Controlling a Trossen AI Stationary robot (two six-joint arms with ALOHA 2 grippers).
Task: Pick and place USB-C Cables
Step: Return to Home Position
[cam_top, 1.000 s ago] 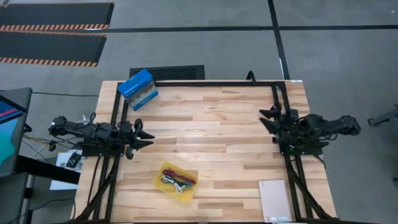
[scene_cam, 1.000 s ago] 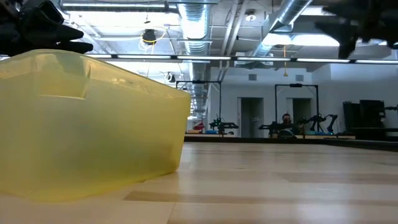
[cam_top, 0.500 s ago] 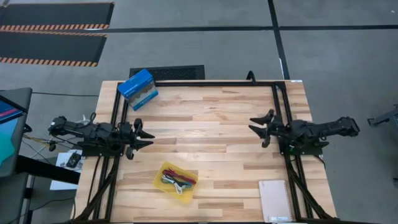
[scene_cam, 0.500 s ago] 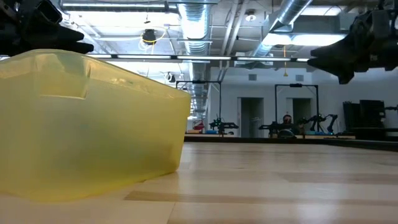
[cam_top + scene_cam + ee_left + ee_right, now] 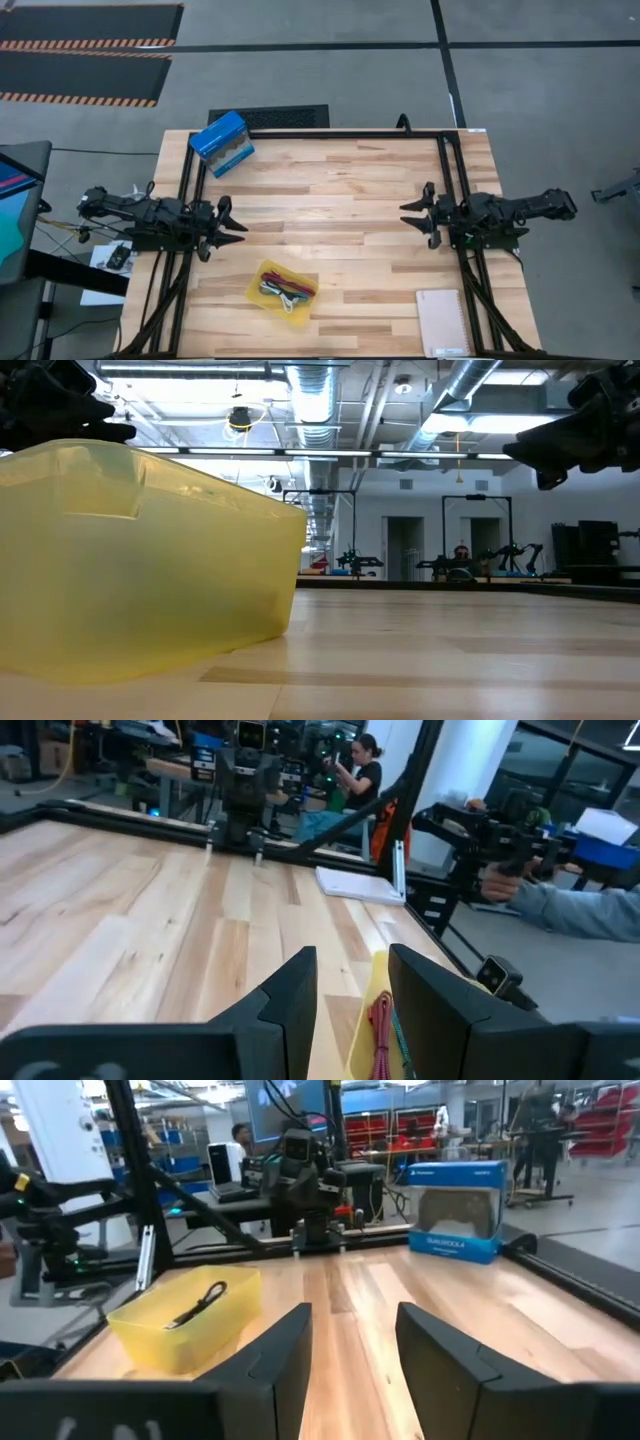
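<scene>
Left tool [image 5: 232, 218], right tool [image 5: 411, 216] gape; bundled multicoloured USB-C Cables [image 5: 286, 290] in tray [image 5: 261, 272].

In the overhead view, the left arm [image 5: 150, 212] is sitting at the 9 o'clock side, folded low, and it is reaching toward 3 o'clock. The left gripper [image 5: 232, 216] is pointing the same way, and its two dark fingers [image 5: 285, 1005] are standing apart with a clear gap between them. The right arm [image 5: 510, 210] is sitting opposite, at the 3 o'clock side, and it is stretching toward 9 o'clock. The right gripper [image 5: 412, 213] is facing the left one from well apart, with its jaws also spread and gripping nothing.
</scene>
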